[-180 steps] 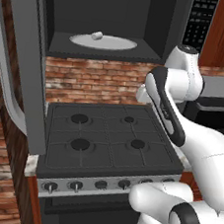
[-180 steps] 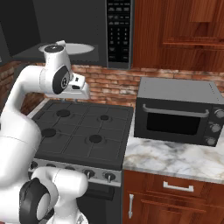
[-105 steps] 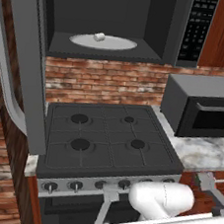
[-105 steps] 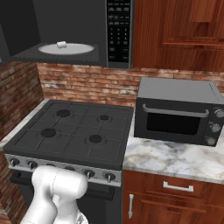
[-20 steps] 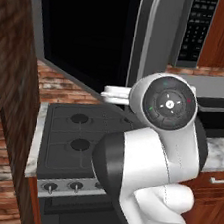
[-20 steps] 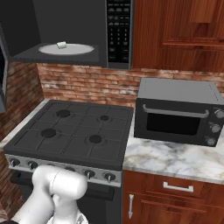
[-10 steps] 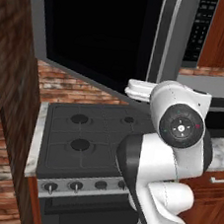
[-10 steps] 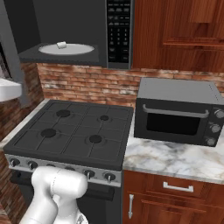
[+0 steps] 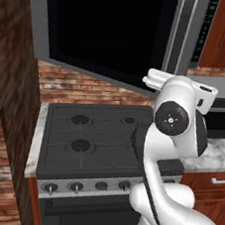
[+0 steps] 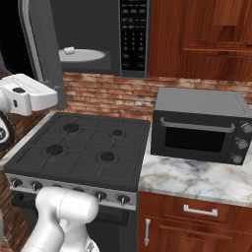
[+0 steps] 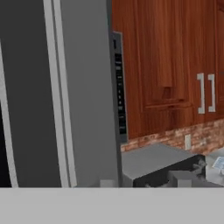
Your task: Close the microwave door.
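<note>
While ajar, microwave door — turntable with small white item inside microwave — fingers' spread untellable.

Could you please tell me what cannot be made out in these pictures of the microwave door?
- Gripper: the hand view's bottom band hides its fingertips, so open or shut is unclear.
- Grey-framed, black-windowed microwave door: the left base view's top edge crops it.
- Large grey microwave: the door covers part of its cavity in the right base view.
</note>
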